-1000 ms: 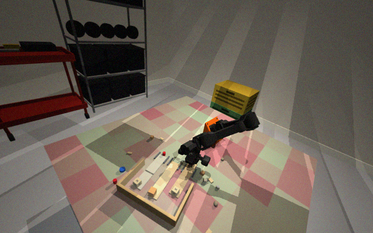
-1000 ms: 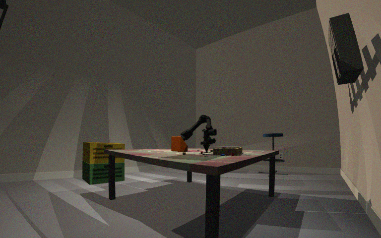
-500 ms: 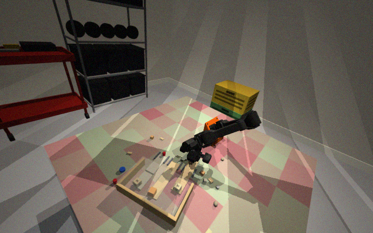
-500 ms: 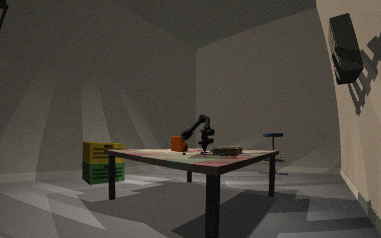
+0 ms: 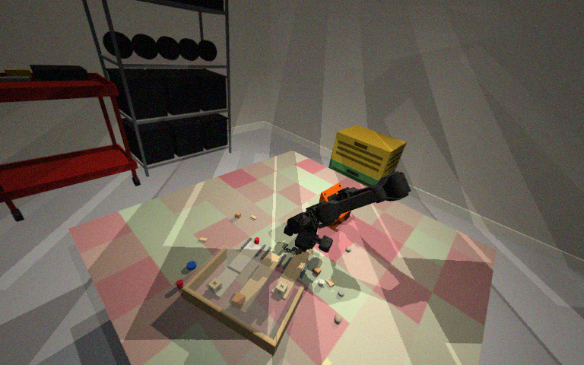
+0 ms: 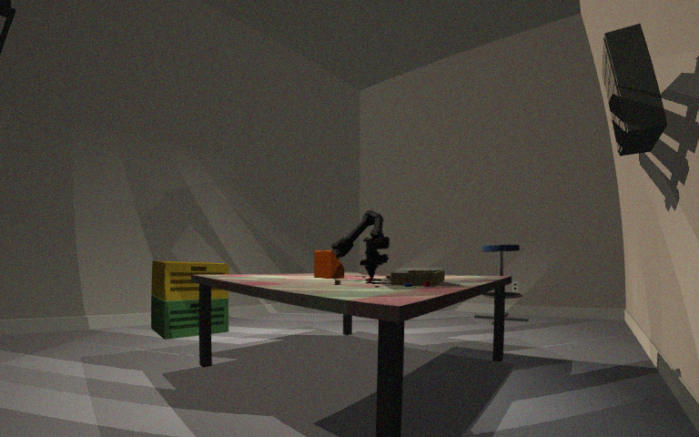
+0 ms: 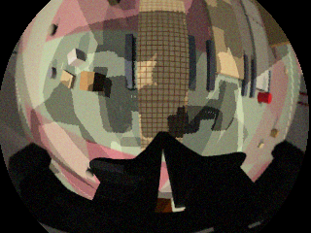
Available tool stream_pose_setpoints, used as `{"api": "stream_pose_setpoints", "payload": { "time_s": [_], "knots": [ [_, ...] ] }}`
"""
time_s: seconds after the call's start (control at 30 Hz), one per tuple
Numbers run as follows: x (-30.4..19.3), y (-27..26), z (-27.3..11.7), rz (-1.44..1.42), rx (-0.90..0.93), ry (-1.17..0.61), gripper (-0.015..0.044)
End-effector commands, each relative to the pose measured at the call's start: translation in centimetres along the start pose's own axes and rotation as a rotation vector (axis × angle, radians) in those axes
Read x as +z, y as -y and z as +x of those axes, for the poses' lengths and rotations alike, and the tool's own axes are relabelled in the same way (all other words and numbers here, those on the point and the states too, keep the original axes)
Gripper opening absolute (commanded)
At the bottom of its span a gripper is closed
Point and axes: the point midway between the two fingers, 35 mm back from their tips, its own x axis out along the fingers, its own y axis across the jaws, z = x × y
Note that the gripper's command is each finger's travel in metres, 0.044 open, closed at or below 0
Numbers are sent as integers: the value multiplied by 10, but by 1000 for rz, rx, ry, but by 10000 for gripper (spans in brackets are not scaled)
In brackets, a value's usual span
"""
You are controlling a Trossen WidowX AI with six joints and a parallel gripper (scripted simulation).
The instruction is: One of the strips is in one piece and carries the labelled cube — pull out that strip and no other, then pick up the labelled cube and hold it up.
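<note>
The labelled cube is probably the marked cube [image 5: 281,288], though its label is too small to confirm; it sits inside the tray [image 5: 232,315] [image 6: 417,279], toward the tray's right side in the top view. The gridded strip [image 5: 296,270] [image 7: 162,73] runs from beside it toward the table's far corner, its outer end under the gripper [image 5: 290,249] [image 6: 370,280] [image 7: 162,135], closed on nothing. Pulling seems partly done; finishing that and lifting 1 cube remain.
</note>
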Motion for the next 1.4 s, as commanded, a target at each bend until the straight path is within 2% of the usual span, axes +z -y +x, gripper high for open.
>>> {"api": "stream_pose_setpoints", "payload": {
  "time_s": [0.0, 1.37],
  "knots": [
    [-15, -2, 4, 8, 7, -24, 0],
    [-74, -1, 3, 10, 7, -26, 0]
  ]
}}
